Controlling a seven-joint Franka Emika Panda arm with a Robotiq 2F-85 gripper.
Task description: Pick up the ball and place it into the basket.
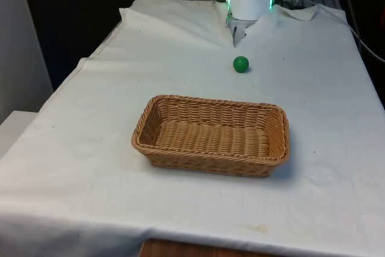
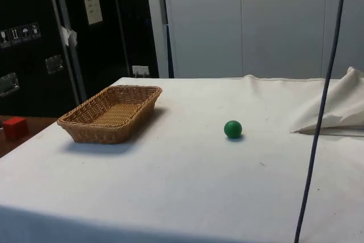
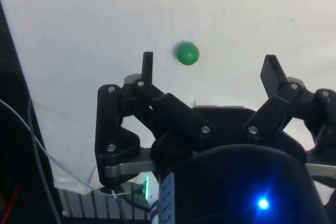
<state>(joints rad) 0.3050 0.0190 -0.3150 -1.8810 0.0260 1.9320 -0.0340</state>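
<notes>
Wrist view shows gripper (image 3: 210, 69) spread above green ball (image 3: 187, 54); side view adds basket (image 2: 91, 126).

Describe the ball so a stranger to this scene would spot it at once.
Start from the wicker basket in the middle of the white cloth. Beyond it, towards the robot's base, a small ball lies alone on the bare cloth, apart from the basket. It is the one round, solid green thing there.
</notes>
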